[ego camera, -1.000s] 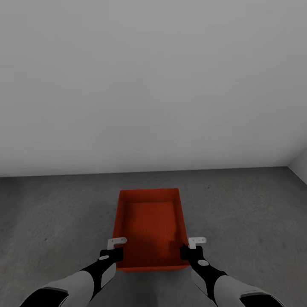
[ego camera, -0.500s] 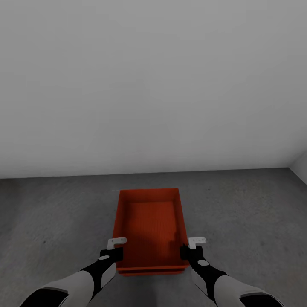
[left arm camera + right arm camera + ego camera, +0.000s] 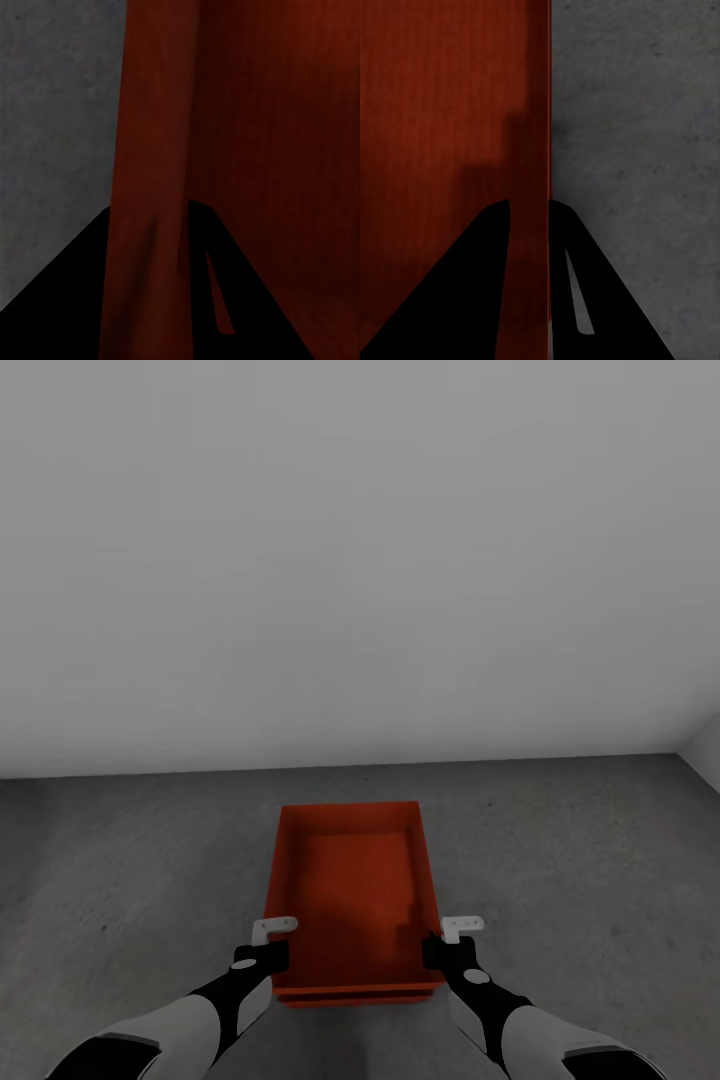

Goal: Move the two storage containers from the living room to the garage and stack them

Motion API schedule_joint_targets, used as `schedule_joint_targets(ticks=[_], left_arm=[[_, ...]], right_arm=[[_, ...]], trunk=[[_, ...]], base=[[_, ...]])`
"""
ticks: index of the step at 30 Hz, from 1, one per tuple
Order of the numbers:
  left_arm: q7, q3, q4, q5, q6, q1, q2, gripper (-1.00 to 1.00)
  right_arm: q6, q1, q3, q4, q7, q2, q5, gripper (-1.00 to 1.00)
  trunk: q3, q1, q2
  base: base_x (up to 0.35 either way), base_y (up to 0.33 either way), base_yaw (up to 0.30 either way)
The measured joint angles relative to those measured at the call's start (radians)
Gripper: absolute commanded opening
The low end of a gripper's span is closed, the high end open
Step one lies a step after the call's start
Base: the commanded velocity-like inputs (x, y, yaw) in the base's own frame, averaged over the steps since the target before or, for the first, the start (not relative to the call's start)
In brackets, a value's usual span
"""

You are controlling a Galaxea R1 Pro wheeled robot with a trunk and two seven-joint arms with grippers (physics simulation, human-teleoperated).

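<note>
Concrete floor (image 3: 120,860) spreads dark grey and mottled under me, running up to a plain white wall (image 3: 360,560). Straight ahead of my trunk sits an orange-red storage container (image 3: 350,880), open side up, its ribbed bottom showing. Along its near edge a second orange-red rim (image 3: 350,996) peeks out just below the first (the two bins look nested or stacked one in the other, though I cannot tell how deep).

My left gripper (image 3: 262,958) is at the container's near left corner, and my left wrist view shows its two dark fingers (image 3: 60,300) set one on each side of the left wall (image 3: 150,187), outer finger over the concrete, inner finger over the bin's inside. My right gripper (image 3: 448,952) mirrors it at the near right corner; there too the fingers (image 3: 600,300) straddle the thin right wall (image 3: 547,150), with grey floor on one side and red interior on the other. Both hands look pinched on the container's walls, the wall running right between the fingertips in each wrist view.
</note>
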Motion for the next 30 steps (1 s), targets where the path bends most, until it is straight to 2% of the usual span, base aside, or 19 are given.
schedule_joint_targets(ticks=[17,28,30], left_arm=[[0.000,-0.002,0.000,0.002,0.000,0.000,0.000,-1.00],[0.000,-0.004,0.000,0.005,0.000,0.000,0.000,-1.00],[0.000,-0.003,0.000,0.004,0.000,0.000,0.000,-1.00]], right_arm=[[0.000,0.000,0.000,0.000,0.000,0.000,0.000,-1.00],[0.001,0.000,0.000,0.000,0.001,0.000,0.000,-1.00],[0.000,0.000,0.000,0.000,0.000,0.000,0.000,-1.00]], trunk=[[0.000,0.000,0.000],[-0.034,0.042,-0.077],[-0.034,0.042,-0.077]], base=[[0.000,0.000,0.000],[0.000,0.000,0.000],[0.000,0.000,0.000]])
